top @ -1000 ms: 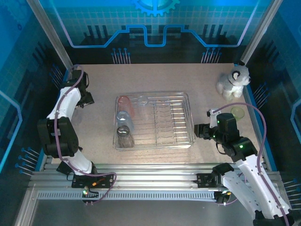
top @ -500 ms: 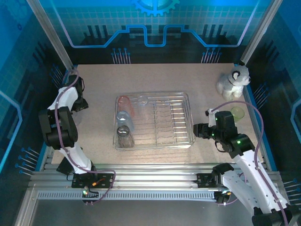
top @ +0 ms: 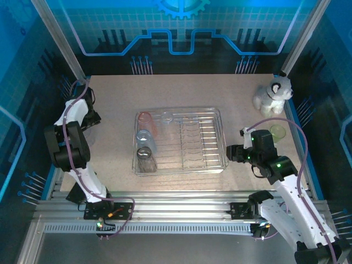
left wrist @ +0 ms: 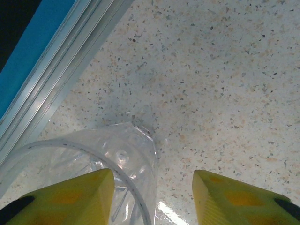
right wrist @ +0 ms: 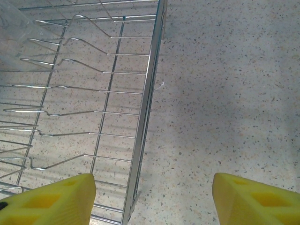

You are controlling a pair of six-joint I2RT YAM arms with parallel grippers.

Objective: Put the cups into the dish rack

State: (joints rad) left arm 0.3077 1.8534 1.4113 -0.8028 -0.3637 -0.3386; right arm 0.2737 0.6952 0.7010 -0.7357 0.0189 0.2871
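The wire dish rack (top: 212,144) stands mid-table. Along its left side are a red-pink cup (top: 146,121), a bluish cup (top: 145,138) and a smoky grey cup (top: 146,158), with a clear cup (top: 166,116) at its back. A green cup (top: 278,132) sits at the far right. My left gripper (top: 89,117) is at the table's left edge. Its fingers (left wrist: 153,187) straddle the wall of a clear cup (left wrist: 126,154): the left finger (left wrist: 70,197) is over the cup's mouth, the right finger (left wrist: 239,199) stands apart outside it. My right gripper (top: 234,153) is open over the rack's right rim (right wrist: 150,93).
A white-grey plush toy (top: 273,96) sits at the back right corner. An aluminium rail and blue wall (left wrist: 51,70) run close beside the clear cup. Bare tabletop (right wrist: 234,93) lies right of the rack.
My left gripper has swung outward to the table's left edge and its jaws have narrowed around the clear cup's wall. The right arm has barely shifted.
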